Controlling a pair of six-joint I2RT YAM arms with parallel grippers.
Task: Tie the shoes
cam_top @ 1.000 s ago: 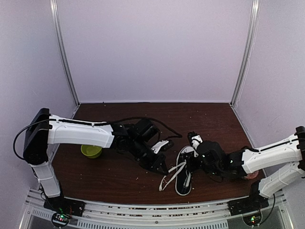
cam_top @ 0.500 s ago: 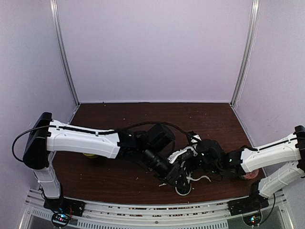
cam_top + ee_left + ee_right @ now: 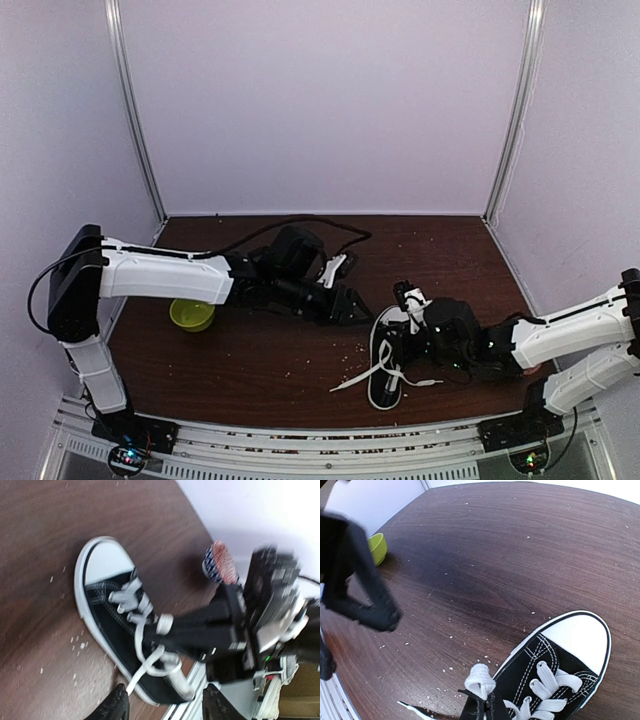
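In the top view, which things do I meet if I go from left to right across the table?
Bowl → left gripper → shoe. I leave out the right gripper: it is over the shoe, its jaws shut on a lace.

A black canvas low-top sneaker (image 3: 106, 616) with white rubber sole and toe cap lies on the dark brown wooden table (image 3: 40, 555), toe toward 11 o'clock. From 3 o'clock, the right gripper (image 3: 167, 626) pinches a loop of its white laces (image 3: 125, 593). The left gripper (image 3: 162, 707) shows at 6 o'clock, jaws apart. A small red-topped cup (image 3: 220, 562), blurred, sits at 1 o'clock.
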